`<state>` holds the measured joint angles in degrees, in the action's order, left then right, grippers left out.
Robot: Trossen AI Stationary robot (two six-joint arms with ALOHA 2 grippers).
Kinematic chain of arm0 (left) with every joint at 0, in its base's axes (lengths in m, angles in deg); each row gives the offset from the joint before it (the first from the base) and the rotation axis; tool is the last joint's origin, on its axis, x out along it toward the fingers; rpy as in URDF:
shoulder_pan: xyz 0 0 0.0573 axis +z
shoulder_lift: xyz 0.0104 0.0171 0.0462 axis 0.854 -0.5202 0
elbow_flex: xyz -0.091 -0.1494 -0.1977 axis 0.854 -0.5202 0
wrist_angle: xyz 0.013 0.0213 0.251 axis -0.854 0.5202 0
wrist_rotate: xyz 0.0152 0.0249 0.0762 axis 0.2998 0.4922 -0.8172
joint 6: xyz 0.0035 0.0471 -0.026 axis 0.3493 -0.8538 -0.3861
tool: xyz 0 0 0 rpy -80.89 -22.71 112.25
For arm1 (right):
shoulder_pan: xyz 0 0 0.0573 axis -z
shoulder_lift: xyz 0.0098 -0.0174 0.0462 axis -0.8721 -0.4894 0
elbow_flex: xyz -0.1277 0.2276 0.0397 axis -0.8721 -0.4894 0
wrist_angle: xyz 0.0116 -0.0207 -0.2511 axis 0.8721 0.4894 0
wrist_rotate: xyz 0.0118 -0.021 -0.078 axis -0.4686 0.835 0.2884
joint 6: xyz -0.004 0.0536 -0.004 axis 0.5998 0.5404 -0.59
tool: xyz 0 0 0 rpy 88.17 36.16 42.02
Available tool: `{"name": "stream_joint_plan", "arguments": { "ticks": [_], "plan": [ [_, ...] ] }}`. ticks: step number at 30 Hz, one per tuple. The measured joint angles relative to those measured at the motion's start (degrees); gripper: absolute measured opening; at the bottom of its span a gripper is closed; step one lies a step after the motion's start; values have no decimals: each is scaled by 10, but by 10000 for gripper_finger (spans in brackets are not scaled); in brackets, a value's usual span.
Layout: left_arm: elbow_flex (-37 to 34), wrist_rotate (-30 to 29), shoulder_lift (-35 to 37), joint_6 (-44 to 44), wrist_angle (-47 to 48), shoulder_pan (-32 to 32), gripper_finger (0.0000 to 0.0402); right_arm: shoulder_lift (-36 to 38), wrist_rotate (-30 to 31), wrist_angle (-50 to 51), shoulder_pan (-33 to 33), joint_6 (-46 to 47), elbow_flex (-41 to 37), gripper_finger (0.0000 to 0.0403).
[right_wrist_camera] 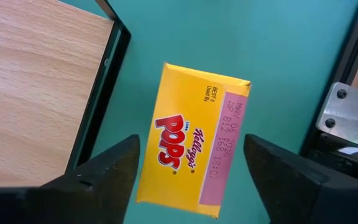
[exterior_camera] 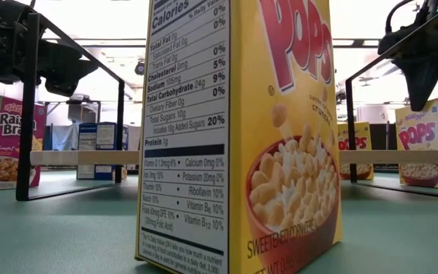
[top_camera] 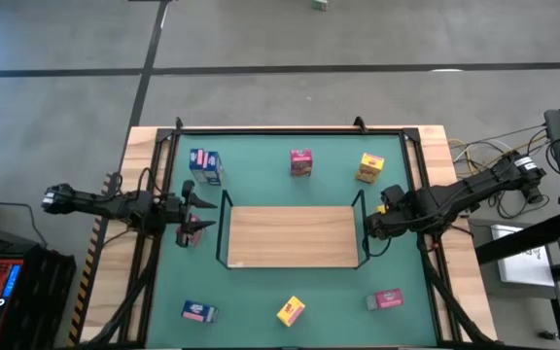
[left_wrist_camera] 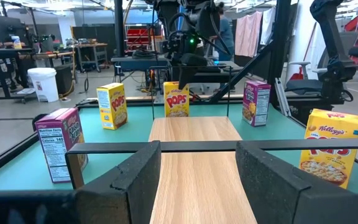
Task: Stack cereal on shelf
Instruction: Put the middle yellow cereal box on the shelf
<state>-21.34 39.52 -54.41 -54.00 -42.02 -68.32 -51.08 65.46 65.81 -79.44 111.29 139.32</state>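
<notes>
My right hand (right_wrist_camera: pixel 191 168) hovers, fingers apart, over a yellow box (right_wrist_camera: pixel 194 149) (upright beside the shelf (right_wrist_camera: pixel 36 87)); an off-centre closing could topple it.

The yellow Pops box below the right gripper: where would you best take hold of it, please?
Its top end, from straight above, I'd say. The yellow Pops box seems to stand upright, date-stamped flap up; the open right gripper straddles its thinner dimension, so the fingers would close on the broad faces after a slight wrist twist.
</notes>
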Motion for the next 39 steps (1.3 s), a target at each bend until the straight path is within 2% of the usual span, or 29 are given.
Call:
{"name": "stream_joint_plan", "arguments": {
  "ticks": [7, 13, 23, 39],
  "plan": [
    [0, 0, 0, 0, 0, 0, 192, 0, 0, -2, 0, 7, -3, 207],
    [0, 0, 0, 0, 0, 0, 192, 2, 7, -2, 0, -15, -3, 177],
    [0, 0, 0, 0, 0, 0, 192, 24, 97, 10, 0, -99, -2, 155],
    [0, 0, 0, 0, 0, 0, 192, 113, 180, 9, 0, -111, 7, 146]
  ]
}}
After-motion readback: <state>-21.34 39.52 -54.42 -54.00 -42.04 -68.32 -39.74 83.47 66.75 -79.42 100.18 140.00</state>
